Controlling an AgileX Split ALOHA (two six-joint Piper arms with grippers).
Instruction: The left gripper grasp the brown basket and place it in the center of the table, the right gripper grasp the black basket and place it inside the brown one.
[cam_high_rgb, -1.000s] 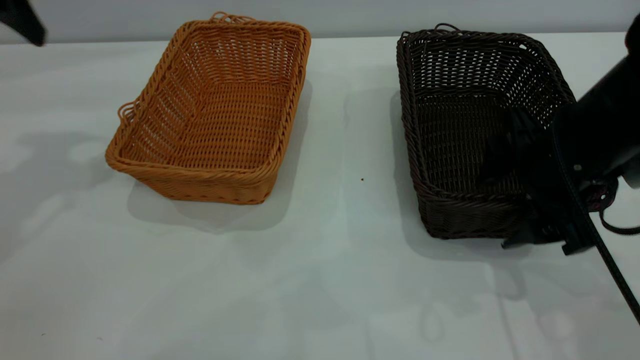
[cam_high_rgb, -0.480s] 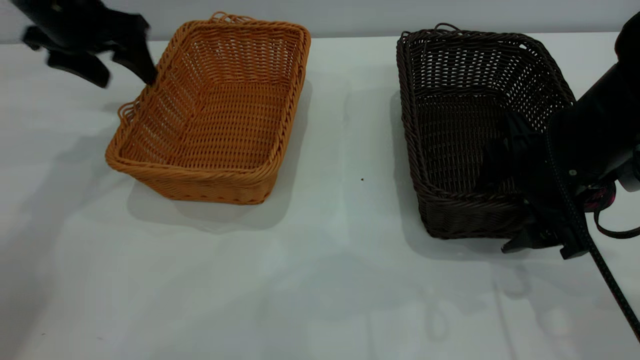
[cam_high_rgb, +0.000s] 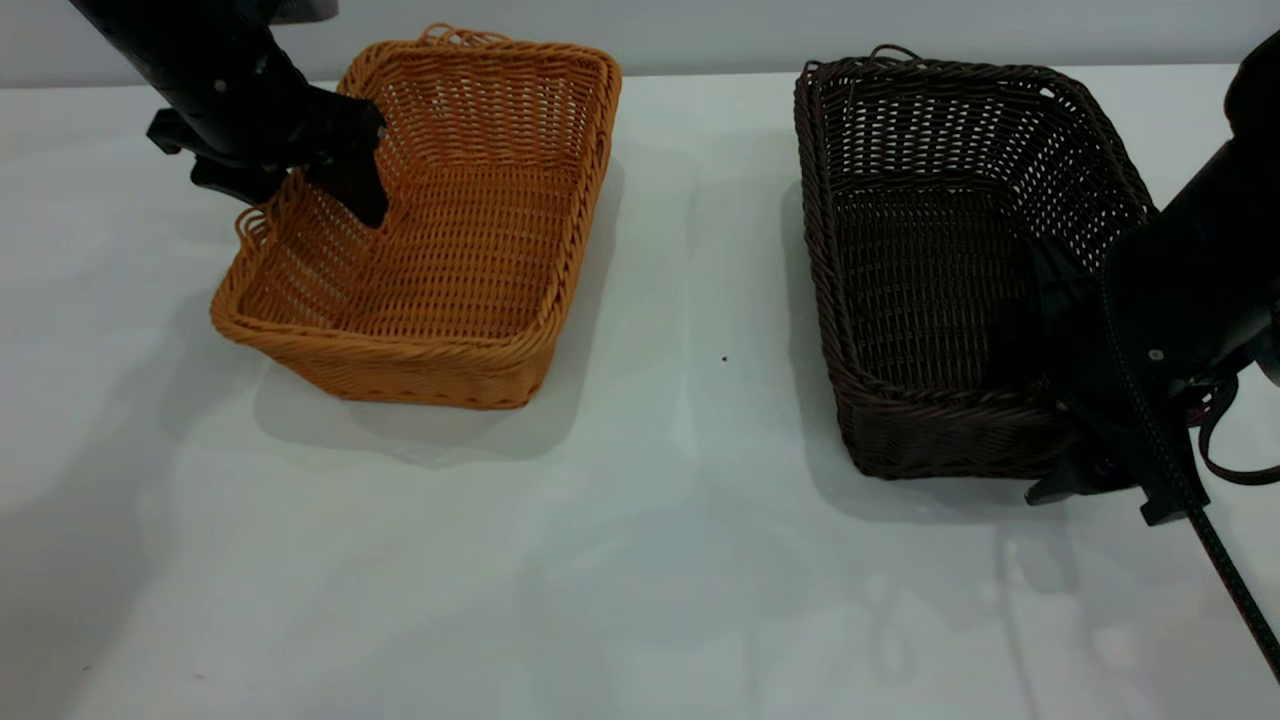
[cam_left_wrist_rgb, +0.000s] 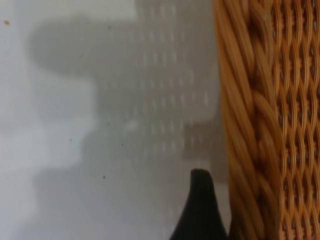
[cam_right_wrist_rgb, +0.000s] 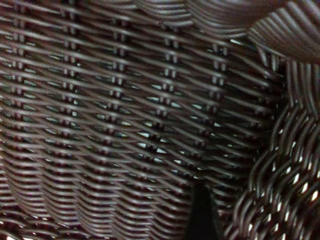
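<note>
Exterior view shows the left gripper (cam_high_rgb: 305, 190) open astride the brown basket's (cam_high_rgb: 440, 230) left rim near the table's (cam_high_rgb: 640, 560) far-left corner, the right gripper (cam_high_rgb: 1075, 400) straddling the black basket's (cam_high_rgb: 940, 270) wall, closure unclear; a shallow pinch could tip either basket

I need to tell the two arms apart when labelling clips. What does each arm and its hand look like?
Both are black. The left hand is plain, with short, thick black fingers on a smooth black arm; no cable shows on it. The right hand has longer, angular black fingers, and a ribbed black cable runs down along it, beside a looped dark strap. One small pale dot marks its housing.
</note>
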